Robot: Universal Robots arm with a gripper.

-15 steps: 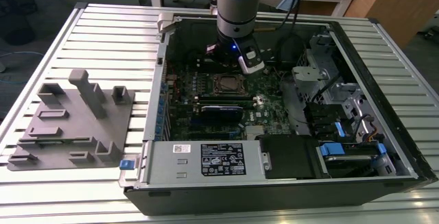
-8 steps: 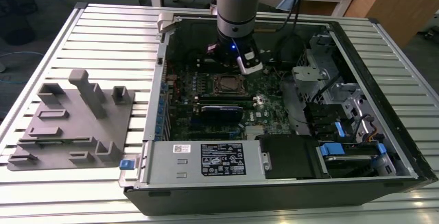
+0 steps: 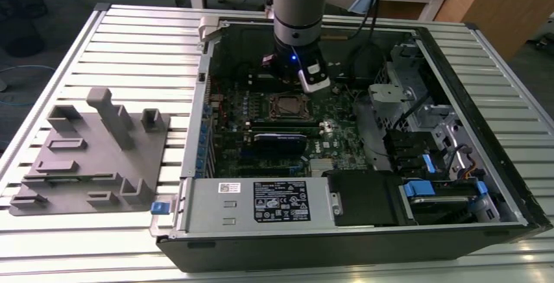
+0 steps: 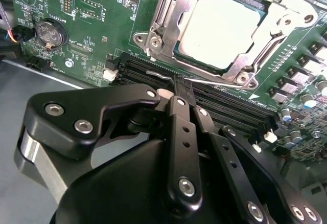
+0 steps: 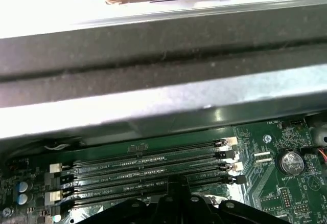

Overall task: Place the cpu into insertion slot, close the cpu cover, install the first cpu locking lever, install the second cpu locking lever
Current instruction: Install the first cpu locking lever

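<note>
While pinched nearly shut at the lever (image 4: 220,84), holds nothing for sure. Runs crosswise to the gripper (image 4: 180,89) — chip (image 4: 222,27) just beyond.

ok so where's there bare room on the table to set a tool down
Bare slats of the silver slatted table lie beyond the grey plastic fixture block, bordered by the black computer case on the exterior view's right. A narrow strip runs between block and case. Inside the case is crowded: green motherboard, and the robot arm above it.
</note>
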